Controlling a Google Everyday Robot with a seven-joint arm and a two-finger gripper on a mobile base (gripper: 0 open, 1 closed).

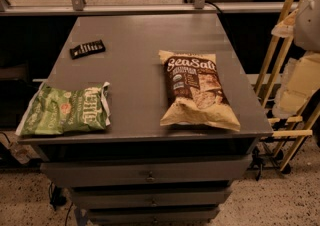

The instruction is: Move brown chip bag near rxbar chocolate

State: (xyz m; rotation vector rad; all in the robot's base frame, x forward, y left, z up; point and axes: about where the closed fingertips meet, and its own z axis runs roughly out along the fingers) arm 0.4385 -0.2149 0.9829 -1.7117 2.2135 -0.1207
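**Brown chip bag on right-front of table, hand off to the right**

- Hand (296, 90): pale shape at the right edge of the view, beyond the table's right side, higher than the top. It's spread open. It holds nothing that I can see.
- Brown chip bag (197, 90): flat on the table (135, 35), right-front area, left of the hand and apart from it. No contact.
- Orientation: long axis runs front-to-back. The top seam points at the far edge and the bottom seam lies close to the front-right corner. Lettering reads upright from the camera.
- Look: crinkly tan bag with a dark brown centre panel, white "Sea Salt" across the top and chip pictures below.
- Rxbar chocolate (87, 48): small black bar with a row of white marks, far-left on the table, well apart from the brown bag. Its long axis runs roughly left-right.
- Green chip bag (65, 110): front-left, lying sideways, with its left end over the table's edge.
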